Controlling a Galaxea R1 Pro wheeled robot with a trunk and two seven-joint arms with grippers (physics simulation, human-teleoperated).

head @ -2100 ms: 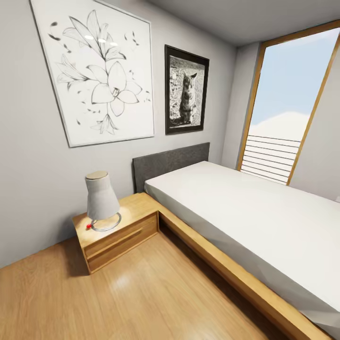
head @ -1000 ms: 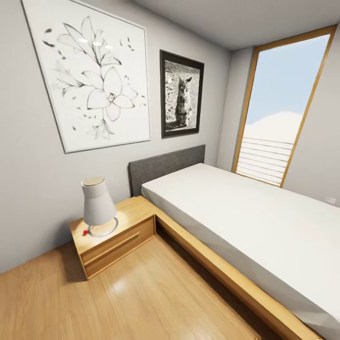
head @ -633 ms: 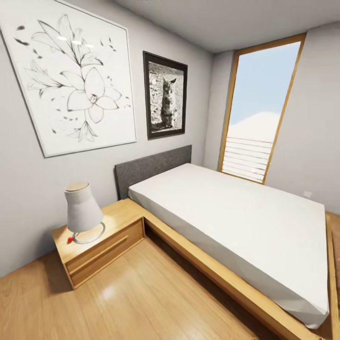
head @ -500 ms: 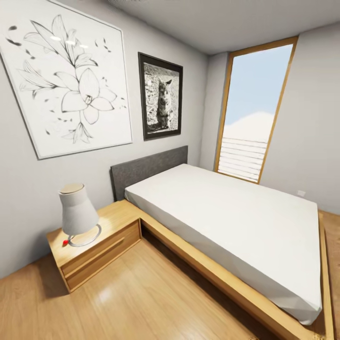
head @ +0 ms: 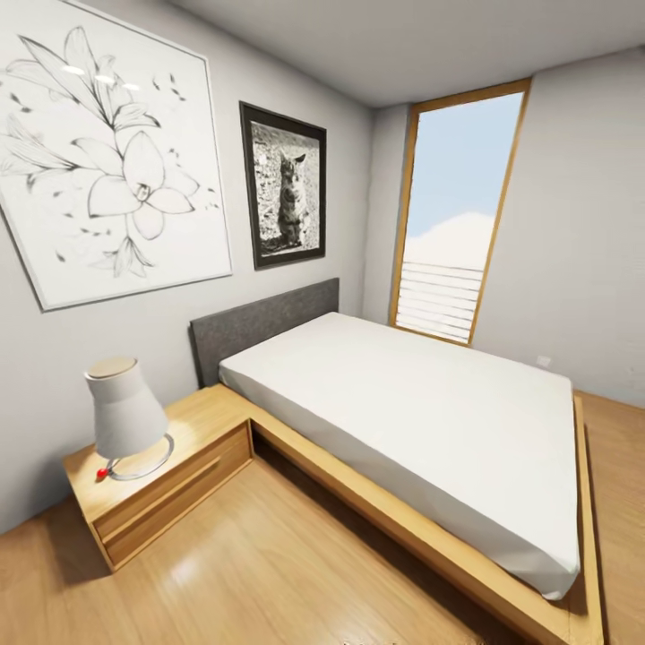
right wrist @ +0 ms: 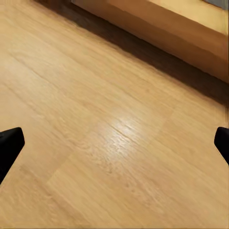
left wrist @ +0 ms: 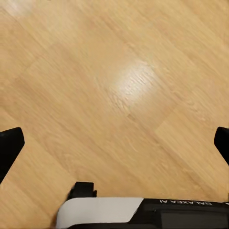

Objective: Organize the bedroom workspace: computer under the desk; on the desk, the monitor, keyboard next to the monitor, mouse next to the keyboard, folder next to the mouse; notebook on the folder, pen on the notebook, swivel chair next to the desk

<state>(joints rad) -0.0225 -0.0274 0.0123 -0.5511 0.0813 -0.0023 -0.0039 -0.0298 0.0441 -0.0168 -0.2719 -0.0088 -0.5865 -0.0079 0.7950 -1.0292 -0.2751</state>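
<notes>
I look into a bedroom corner with a low wooden bed (head: pixel 403 403) and a wooden floor (head: pixel 269 573). My left gripper (left wrist: pixel 114 145) hangs over bare floorboards, its black fingertips (left wrist: pixel 9 148) far apart at the picture's edges, open and holding nothing. My right gripper (right wrist: pixel 114 143) is also open and holds nothing, its fingertips (right wrist: pixel 9 145) spread wide above the floor close to the bed's wooden frame (right wrist: pixel 167 24).
A wooden nightstand (head: pixel 170 484) with a white lamp (head: pixel 124 417) stands left of the bed against the wall. A flower picture (head: pixel 107 152) and a cat picture (head: pixel 285 186) hang above. A tall window (head: pixel 452 215) is at the far corner. Floor runs along the bed's near side.
The whole head view has swung to the right: the nightstand and pictures slid left, and the bed's far end and right wall came into sight. Nothing in the room moved.
</notes>
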